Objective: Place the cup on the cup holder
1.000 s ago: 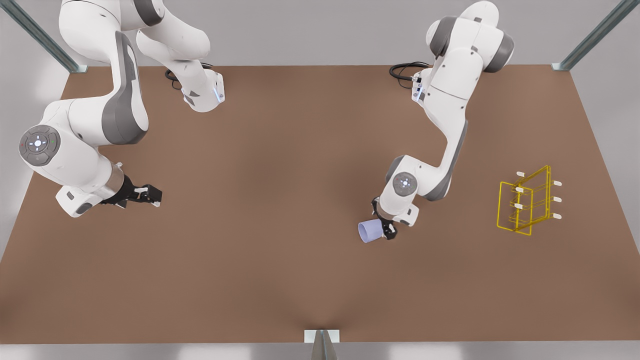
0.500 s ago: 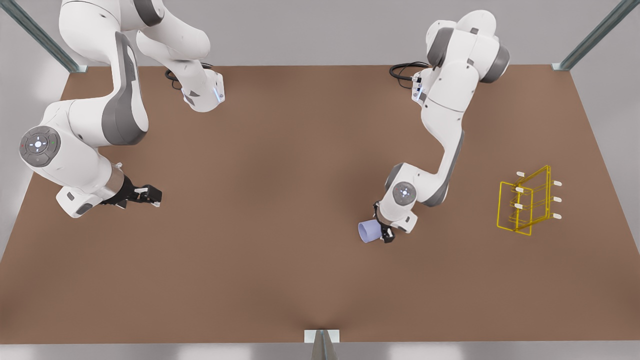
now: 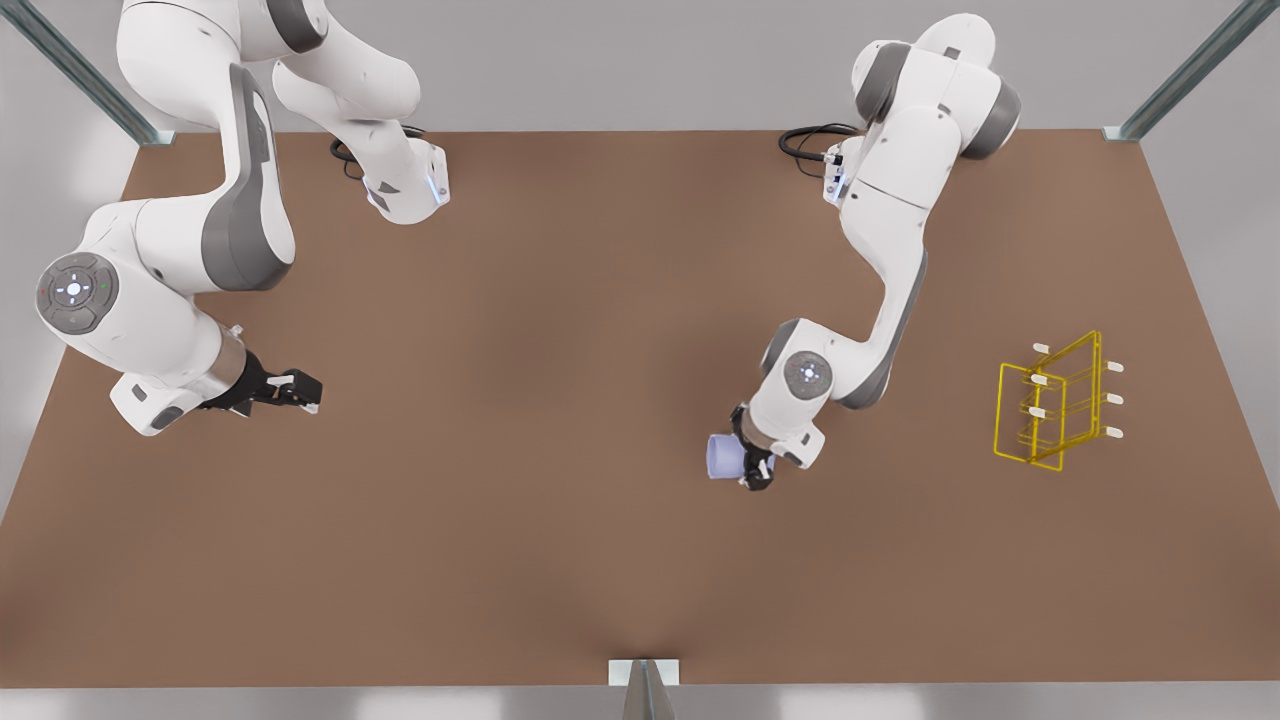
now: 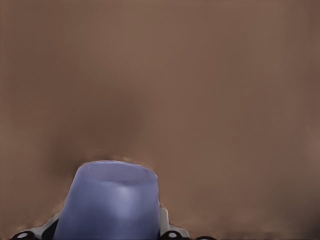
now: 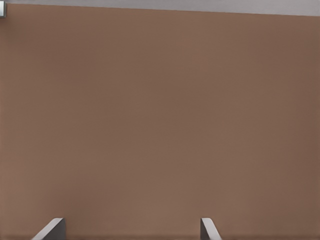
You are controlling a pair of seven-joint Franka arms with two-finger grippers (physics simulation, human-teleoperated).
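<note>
Cup point(image 3: 722, 456): plain lavender-blue, tapered, clamped sideways in left gripper point(image 3: 745, 462), mid-worktop.
Cup holder point(image 3: 1050, 402): yellow wire, near worktop's right edge, well apart.
Right gripper point(image 3: 300, 391): fingers apart, waiting.

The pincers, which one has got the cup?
The left pincer, the one at the front view's right nearer the yellow cup holder, is shut on the lavender-blue cup. The right pincer waits open with nothing in it.

Brown tabletop point(image 3: 560, 420), grey walls behind, metal struts point(image 3: 75, 70) at corners (diagonal), w/ soft light.
</note>
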